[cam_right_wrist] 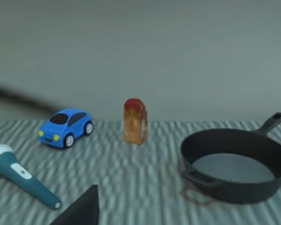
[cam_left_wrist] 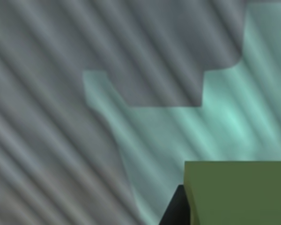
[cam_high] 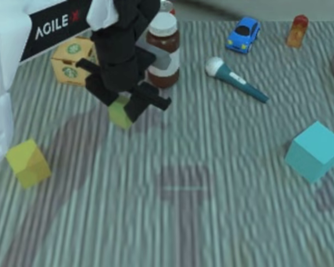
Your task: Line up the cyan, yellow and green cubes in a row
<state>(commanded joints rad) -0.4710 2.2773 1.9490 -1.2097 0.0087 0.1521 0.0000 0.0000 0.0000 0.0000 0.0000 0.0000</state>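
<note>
Left gripper (cam_high: pixel 124 107), near the far-left part of the striped grey tabletop (cam_high: pixel 211 222), is pinching the small matte olive-green cube (cam_high: pixel 120 112), which sits turned about a quarter-turn off the table edges, one corner toward the near edge; the right gripper's own state I cannot tell. Largest, the light cyan matte cube (cam_high: pixel 315 151) rests by the right edge with a corner pointing at the near edge, while the mid-sized mustard-yellow matte cube (cam_high: pixel 28 163) lies by the left edge, likewise skewed. Being cubes, none has a long axis.
</note>
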